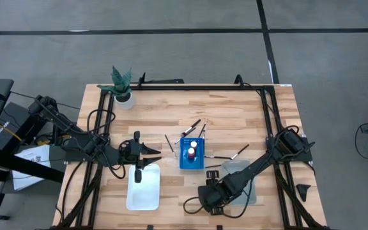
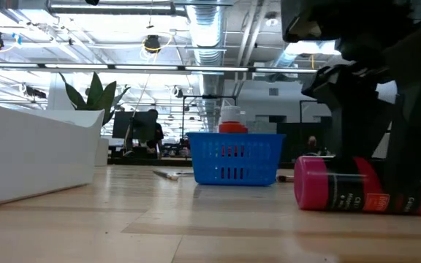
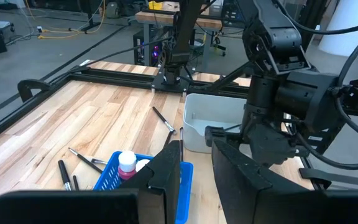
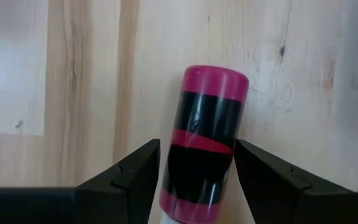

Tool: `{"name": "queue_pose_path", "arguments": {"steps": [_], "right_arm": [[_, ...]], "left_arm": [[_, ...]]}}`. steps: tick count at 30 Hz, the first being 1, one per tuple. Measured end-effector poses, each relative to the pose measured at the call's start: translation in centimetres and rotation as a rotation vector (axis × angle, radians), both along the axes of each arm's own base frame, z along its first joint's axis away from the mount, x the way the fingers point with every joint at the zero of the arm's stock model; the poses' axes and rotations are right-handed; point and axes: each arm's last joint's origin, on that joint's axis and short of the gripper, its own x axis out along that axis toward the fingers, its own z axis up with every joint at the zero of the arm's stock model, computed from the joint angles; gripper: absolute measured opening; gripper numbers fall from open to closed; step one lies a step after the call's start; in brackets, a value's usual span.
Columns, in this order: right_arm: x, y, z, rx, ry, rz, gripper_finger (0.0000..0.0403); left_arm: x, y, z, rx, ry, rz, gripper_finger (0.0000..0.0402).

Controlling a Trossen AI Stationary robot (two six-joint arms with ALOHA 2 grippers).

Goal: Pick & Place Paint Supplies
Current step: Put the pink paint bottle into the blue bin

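A wooden worktop (image 1: 235, 121) seen from above, with two dark robot arms. The right claw (image 4: 196, 174) is low at the near edge of the worktop, near the centre, its fingers spread to either side of a paint bottle (image 4: 204, 140) lying on its side on the wood. The bottle is pink-red with a black label; in the right wrist view the fingers (image 4: 126, 180) flank it closely, though contact cannot be told.

In the middle of the worktop stands a blue basket (image 1: 192, 154) holding two small red bottles with white caps (image 1: 191, 149). Several thin dark brushes (image 1: 192, 126) lie scattered on the wood around the basket, to its left, far side and right.

The left claw (image 1: 152, 153) hovers left of the basket with its fingers slightly apart and holding nothing, above the far end of a white tray (image 1: 143, 187). A grey tray (image 1: 240, 171) lies on the right, partly under the right arm. A potted plant (image 1: 122, 86) stands at the far left corner.
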Motion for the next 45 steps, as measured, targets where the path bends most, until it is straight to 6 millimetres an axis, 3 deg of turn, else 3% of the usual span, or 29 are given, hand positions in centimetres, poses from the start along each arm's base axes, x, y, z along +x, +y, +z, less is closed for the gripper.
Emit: {"name": "queue_pose_path", "arguments": {"steps": [8, 19, 28, 36, 45], "right_arm": [[0.4, -0.3, 0.1, 0.011, -0.018, -0.007, 0.0194], [0.6, -0.5, 0.1, 0.013, -0.026, -0.006, 0.0133], [0.8, -0.3, 0.4, 0.011, -0.036, 0.019, 0.0131], [2.2, 0.5, 3.6, 0.004, -0.103, 0.086, 0.0124], [3.4, 1.1, 7.9, -0.079, -0.208, 0.15, 0.0123]], "left_arm": [[0.0, 0.0, 0.0, 0.0, 0.0, 0.0, 0.0085], [0.0, 0.0, 0.0, 0.0, 0.0, 0.0, 0.0085], [0.0, 0.0, 0.0, 0.004, 0.001, -0.003, 0.0085], [0.6, -0.9, -1.0, 0.085, 0.061, -0.142, 0.0085], [2.8, -2.6, -4.4, 0.372, 0.185, -0.283, 0.009]]}}
